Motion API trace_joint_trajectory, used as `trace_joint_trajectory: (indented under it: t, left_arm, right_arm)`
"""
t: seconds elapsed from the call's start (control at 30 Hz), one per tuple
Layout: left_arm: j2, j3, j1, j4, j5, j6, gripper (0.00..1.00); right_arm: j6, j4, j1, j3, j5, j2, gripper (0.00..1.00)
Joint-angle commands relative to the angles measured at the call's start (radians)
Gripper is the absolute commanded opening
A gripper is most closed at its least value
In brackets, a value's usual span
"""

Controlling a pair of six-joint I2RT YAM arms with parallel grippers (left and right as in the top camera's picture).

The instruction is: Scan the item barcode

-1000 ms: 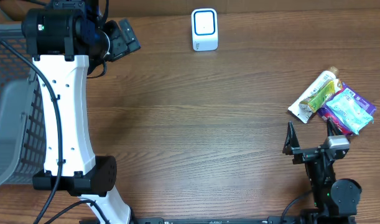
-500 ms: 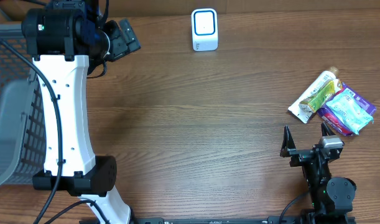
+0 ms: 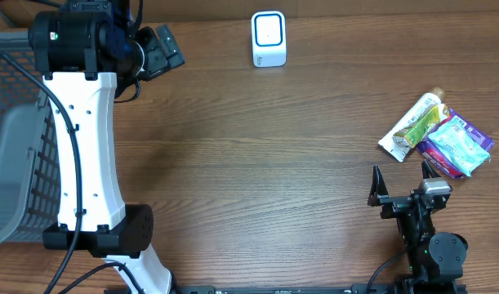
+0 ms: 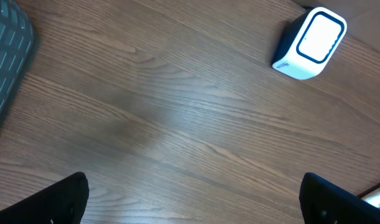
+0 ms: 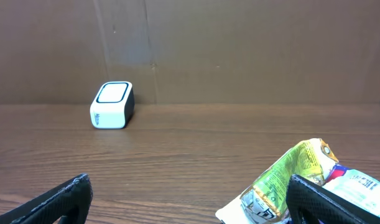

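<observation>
Status: left claw (image 4: 196, 200) apart | right claw (image 5: 188, 198) apart | green packet (image 5: 283, 177) lettering unreadable (white scanner (image 3: 269, 38))

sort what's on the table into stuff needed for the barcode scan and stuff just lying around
For the job: scanner, green pouch, blue packet; either of the two could be the item.
Lying about: basket.

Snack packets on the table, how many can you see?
2. A green and yellow packet lies near the table's right side; a blue and white packet lies against it, farther right. Another may hide beneath them.
</observation>
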Motion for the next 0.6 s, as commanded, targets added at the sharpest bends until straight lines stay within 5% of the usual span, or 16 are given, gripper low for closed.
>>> trace_joint_trajectory:
  t: [0.0,0.57]
  left_arm:
    - [0.002,-0.005,0.000,0.001,0.004,0.011,1.00]
    - [-0.071,-0.005,0.009,-0.013,-0.027,0.075,1.00]
  right_arm:
    - [-0.001,0.003,0.005,-0.010,0.006,-0.013,1.00]
    - [-0.001,0.003,0.005,-0.011,0.006,-0.013,1.00]
